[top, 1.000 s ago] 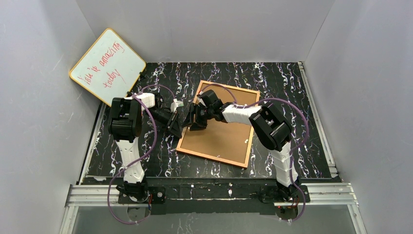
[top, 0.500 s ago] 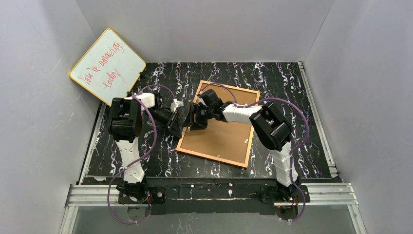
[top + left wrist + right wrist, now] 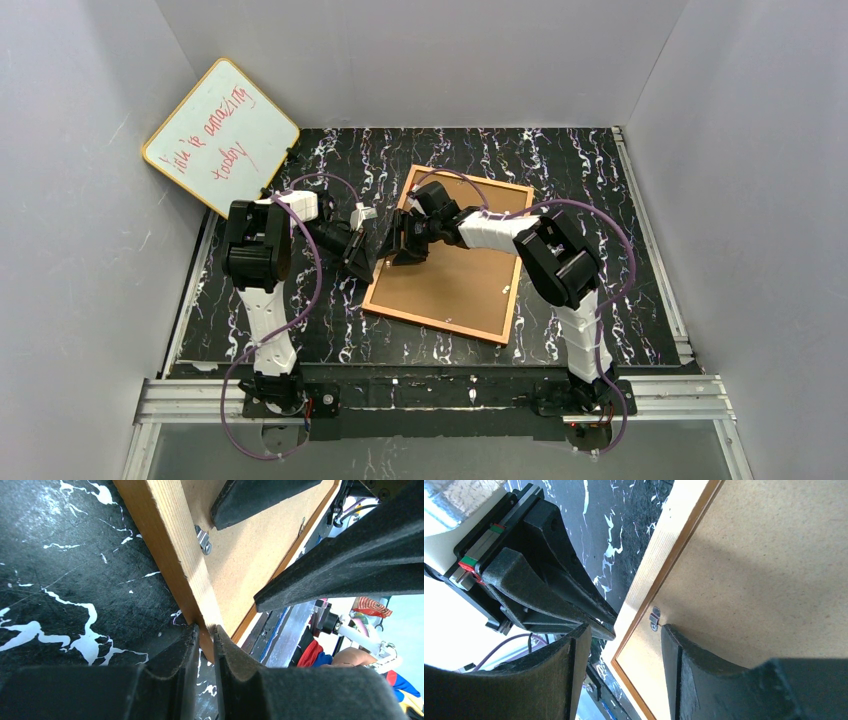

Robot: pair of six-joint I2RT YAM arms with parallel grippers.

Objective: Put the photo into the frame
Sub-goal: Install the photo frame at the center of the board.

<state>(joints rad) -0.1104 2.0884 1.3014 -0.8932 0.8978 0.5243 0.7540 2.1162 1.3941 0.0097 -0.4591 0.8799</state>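
Right now I see the frame lying flat, back side up, in the middle of the black, white-veined tabletop, turned a little askew so its long left edge runs diagonally toward the left arm. Its plain brown fibreboard back faces the overhead camera, bordered by the thin orange-brown wooden rail.

My left claw sits low at that left edge, well down toward the near corner. From its own wrist camera, the left claw has both foam fingers pinched nearly together with the wooden rail running straight into the narrow slot between them, so it is clamped on the frame's edge. A small metal tab shows further along the rail, where wood meets the backing.

My right claw reaches across from the other side and hangs over the same rail, just beside the left one. On the right wrist view, the right claw has its jaws standing apart and grips nothing: one finger is over the tabletop outside the rail, and the other rests on the fibreboard with its tip right against the metal tab. The left claw's black fingers show there too, touching the rail's outer side.

A whiteboard with red handwriting leans in the far left corner, well apart from the frame.
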